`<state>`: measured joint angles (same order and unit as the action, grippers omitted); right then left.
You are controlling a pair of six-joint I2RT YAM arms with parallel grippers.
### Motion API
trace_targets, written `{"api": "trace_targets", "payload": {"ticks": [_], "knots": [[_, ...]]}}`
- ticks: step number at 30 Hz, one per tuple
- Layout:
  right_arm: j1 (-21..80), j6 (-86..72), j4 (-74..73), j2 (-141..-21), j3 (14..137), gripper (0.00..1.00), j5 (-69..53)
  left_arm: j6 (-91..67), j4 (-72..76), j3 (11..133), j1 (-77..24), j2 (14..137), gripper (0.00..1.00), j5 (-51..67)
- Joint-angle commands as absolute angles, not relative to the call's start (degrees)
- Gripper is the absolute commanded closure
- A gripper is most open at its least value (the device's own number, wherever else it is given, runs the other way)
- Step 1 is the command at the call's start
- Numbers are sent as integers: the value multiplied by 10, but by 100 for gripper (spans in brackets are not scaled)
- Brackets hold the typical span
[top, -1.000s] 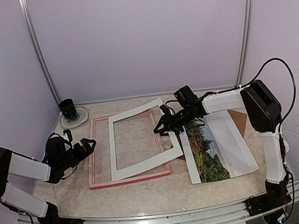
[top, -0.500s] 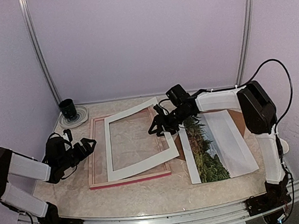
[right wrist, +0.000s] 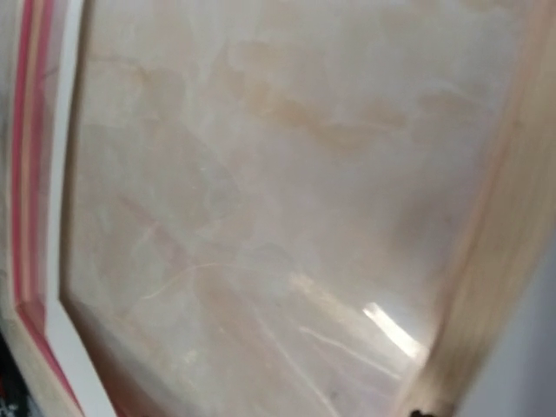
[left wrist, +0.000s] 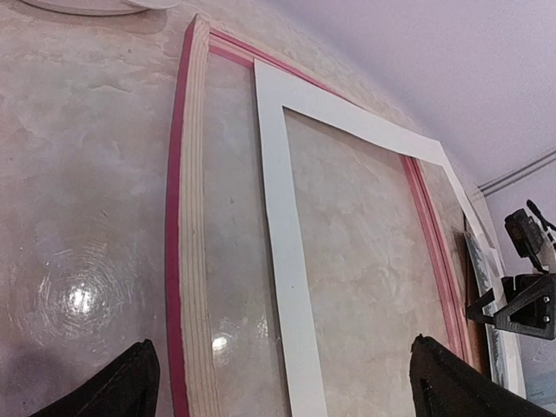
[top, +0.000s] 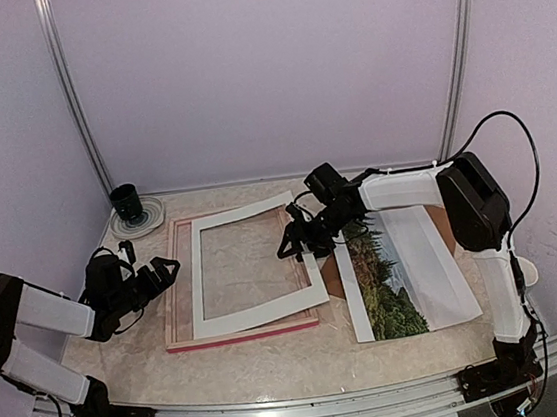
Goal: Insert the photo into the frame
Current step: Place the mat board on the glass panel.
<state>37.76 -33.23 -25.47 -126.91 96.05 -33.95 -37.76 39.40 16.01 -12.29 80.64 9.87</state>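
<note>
Fingers (left wrist: 130, 387) of the left gripper (top: 162, 273) gape wide just left of the frame (top: 174, 281), pink-red edged, with pale ribbed wood in the wrist view. A white mat (top: 244, 213) lies askew on it, the right gripper (top: 298, 244) at its right edge, grip unclear. The overhead view shows the photo (top: 383, 287): dark trees, white margin, flat right of the frame.

This was a robot test booth in a lab, not a home: plain lilac walls (top: 263, 69) with metal posts (top: 72, 101) enclosed a marble-patterned table (top: 266, 366), and a left arm (top: 49, 310) and right arm (top: 484, 200) stood bolted to an aluminium rail (top: 311, 404).
</note>
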Motion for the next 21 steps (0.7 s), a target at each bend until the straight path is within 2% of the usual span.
{"api": "trace_targets", "payload": {"ticks": [1, 21], "knots": [[382, -317, -280, -1263, 967, 36, -312, -379, 407, 155, -119, 809, 1, 104], [398, -318, -297, -1283, 999, 35, -284, -381, 410, 154, -119, 812, 1, 107]]}}
